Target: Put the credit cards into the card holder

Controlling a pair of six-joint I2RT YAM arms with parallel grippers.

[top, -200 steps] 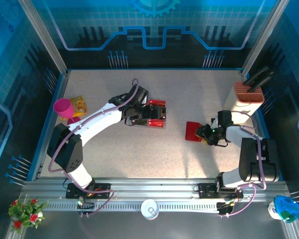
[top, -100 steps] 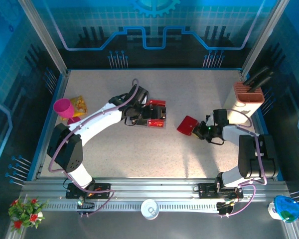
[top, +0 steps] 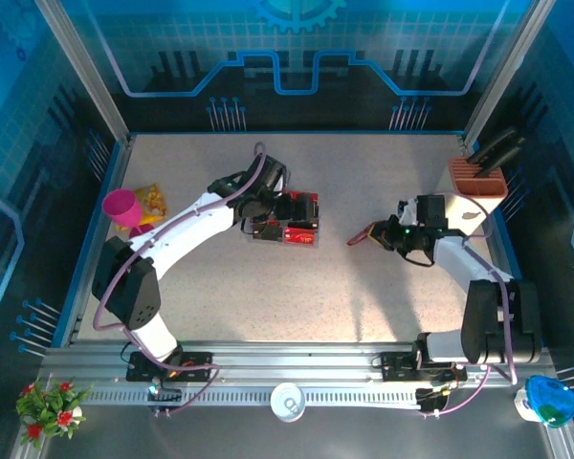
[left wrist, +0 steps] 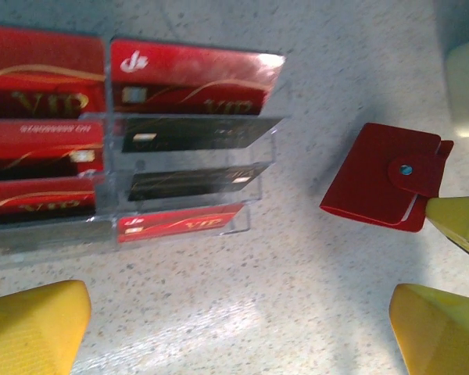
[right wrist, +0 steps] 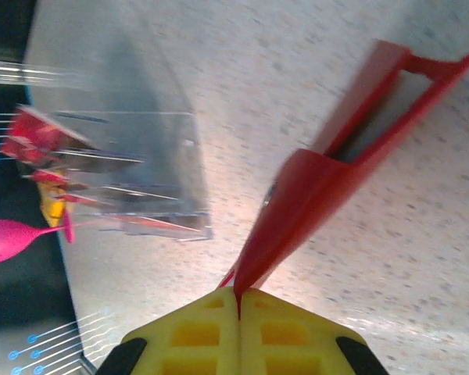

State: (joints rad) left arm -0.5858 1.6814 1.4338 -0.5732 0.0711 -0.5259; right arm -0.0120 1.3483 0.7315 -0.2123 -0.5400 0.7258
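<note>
Little of the job is done so far: every one of the credit cards (left wrist: 191, 70) that can be seen sits in the compartments of the clear tray (left wrist: 267, 160), some red, some black, and none shows inside the card holder (left wrist: 375, 176). In the top view the tray lies a little toward 11 o'clock from the middle of the worktop (top: 268, 287), and the holder is at 3 o'clock from it, near but apart. The right hand (right wrist: 238, 301) is closed tight, its two yellow fingers pinching the holder by the end that carries the snap flap. The holder is tipped up from that end; whether its far end touches the worktop I cannot tell. From the right wrist, its two covers gape slightly at the far end and a pale inside shows between them, with no card in the gap. The left hand (left wrist: 234, 332) is spread as wide as it goes and holds nothing; it hangs over the tray, looking down on the cards, with the holder off at its 2 o'clock. As I judge it, the holder is only being brought into place and opened. What is left is nearly everything: opening it properly, picking each card out of its slot, and sliding them in one by one.
</note>
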